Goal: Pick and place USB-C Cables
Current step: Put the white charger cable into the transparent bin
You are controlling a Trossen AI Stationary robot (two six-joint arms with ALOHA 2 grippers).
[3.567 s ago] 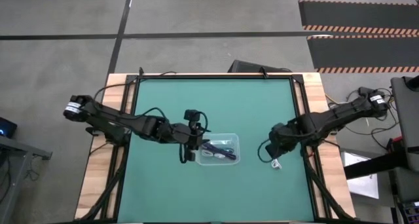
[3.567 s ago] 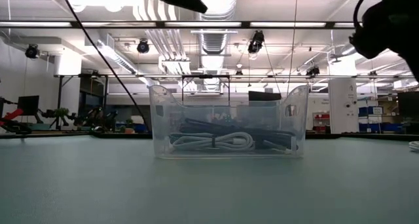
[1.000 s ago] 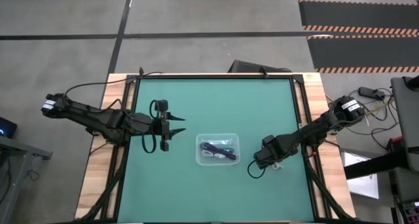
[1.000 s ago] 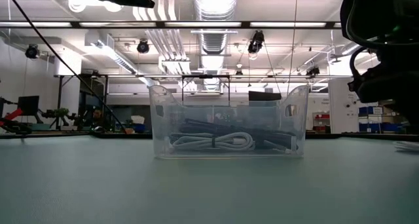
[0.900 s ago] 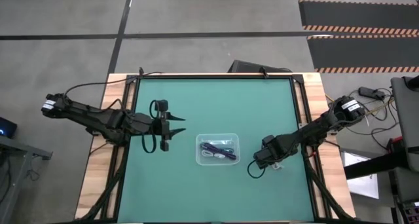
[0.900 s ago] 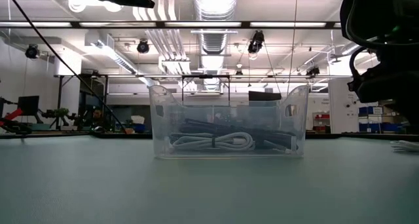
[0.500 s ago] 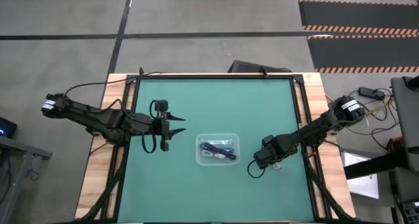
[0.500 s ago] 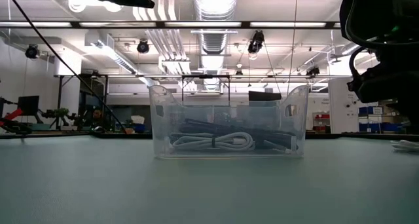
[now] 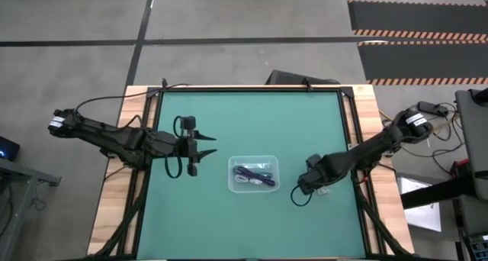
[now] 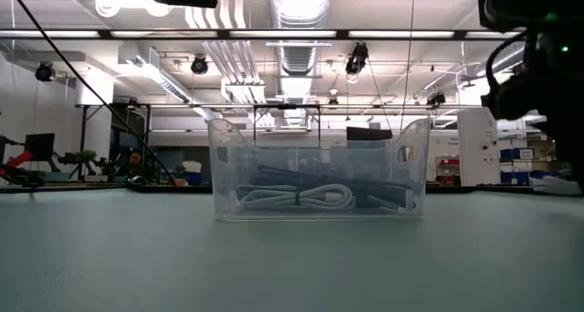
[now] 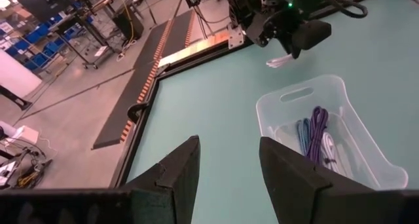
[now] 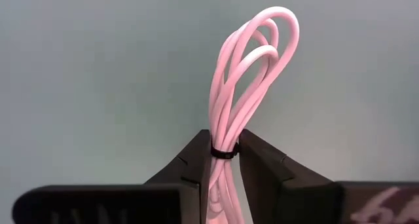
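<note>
A clear plastic tray (image 9: 254,186) stands mid-table and holds several bundled USB-C cables, white (image 10: 297,198), dark and purple (image 11: 319,122). My right gripper (image 9: 317,185) is just right of the tray and shut on a white bundled cable (image 12: 245,86). That cable also shows in the left wrist view (image 11: 281,60), below the right gripper (image 11: 298,37). My left gripper (image 9: 203,148) is open and empty, left of the tray, with its fingers (image 11: 177,175) pointing toward the tray. My right gripper pinches the white cable bundle between its two fingers at the black tie (image 12: 224,153) around it. The looped end (image 12: 268,34) sticks out past the fingertips over the green table. Whether the loops touch the table, I cannot tell.
The green mat (image 9: 252,116) has bare room on the tray's far, near and left sides. A black frame rail (image 9: 351,139) runs along the table's right edge, close to my right arm. Black wires trail from both arms.
My right arm has shifted a little toward the table's right edge, and in the low view its dark bulk now reaches farther down the right side. My left arm has kept still.
</note>
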